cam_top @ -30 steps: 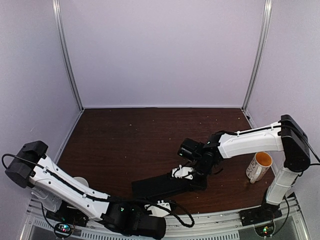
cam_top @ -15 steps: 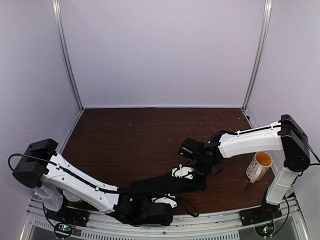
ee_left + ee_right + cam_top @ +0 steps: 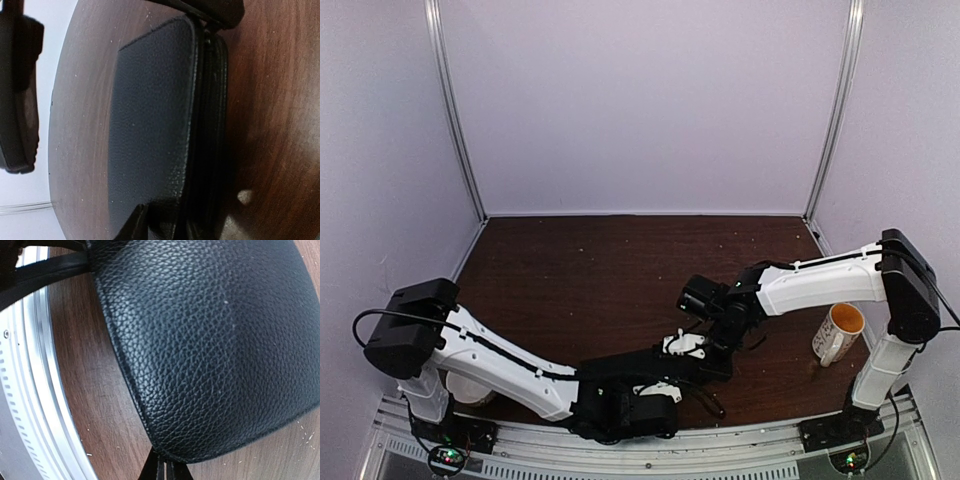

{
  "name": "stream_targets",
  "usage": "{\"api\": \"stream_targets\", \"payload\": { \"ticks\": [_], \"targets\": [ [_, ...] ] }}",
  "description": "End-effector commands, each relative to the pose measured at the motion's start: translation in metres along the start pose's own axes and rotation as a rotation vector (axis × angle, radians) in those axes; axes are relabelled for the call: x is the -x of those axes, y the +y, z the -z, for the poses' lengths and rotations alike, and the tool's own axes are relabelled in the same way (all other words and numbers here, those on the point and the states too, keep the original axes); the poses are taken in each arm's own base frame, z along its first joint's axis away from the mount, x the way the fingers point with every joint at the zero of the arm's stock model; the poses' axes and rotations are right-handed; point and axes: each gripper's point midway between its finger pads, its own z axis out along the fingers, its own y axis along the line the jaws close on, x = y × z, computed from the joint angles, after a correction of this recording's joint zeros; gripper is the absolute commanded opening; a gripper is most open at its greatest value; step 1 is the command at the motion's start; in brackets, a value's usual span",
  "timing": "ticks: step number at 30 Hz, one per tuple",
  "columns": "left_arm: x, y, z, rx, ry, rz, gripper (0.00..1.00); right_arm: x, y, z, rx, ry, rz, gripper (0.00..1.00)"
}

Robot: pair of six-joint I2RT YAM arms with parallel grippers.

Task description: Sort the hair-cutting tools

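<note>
No scissors or thin black clip sticks show in any view. The flat black case lies on the table near the front edge. My left gripper is at the case's near edge; in the left wrist view, my left gripper stands a little open at the case, with one fingertip over its top face. My right gripper is at the case's right end; in the right wrist view, my right gripper is pinched shut on the rim of the case.
A white and orange mug stands at the right, near the right arm's base. A white cup sits at the front left under the left arm. The metal rail runs along the table's front edge. The dark wood table stretches back to the walls.
My left arm has swung right and forward along the front edge, bringing its gripper up to the case's near edge. The right arm and the case have stayed put.
</note>
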Motion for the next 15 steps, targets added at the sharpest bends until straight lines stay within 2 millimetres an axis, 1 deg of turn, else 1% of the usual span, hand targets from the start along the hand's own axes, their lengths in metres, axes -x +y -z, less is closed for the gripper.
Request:
{"api": "stream_targets", "payload": {
  "ticks": [1, 6, 9, 15],
  "targets": [
    [0.007, 0.002, -0.008, 0.022, -0.006, 0.011, 0.23, 0.010, 0.003, 0.004, 0.018, -0.044, 0.023, 0.00],
    [0.006, 0.001, -0.010, 0.027, 0.003, -0.022, 0.00, 0.008, 0.003, 0.004, 0.018, -0.035, 0.025, 0.00],
    [0.001, 0.001, -0.010, 0.022, 0.011, -0.037, 0.00, 0.000, -0.005, 0.004, -0.017, -0.003, 0.035, 0.00],
    [-0.014, -0.006, -0.004, -0.047, -0.015, -0.074, 0.00, -0.024, -0.035, 0.008, -0.080, 0.071, 0.032, 0.00]
  ]
}}
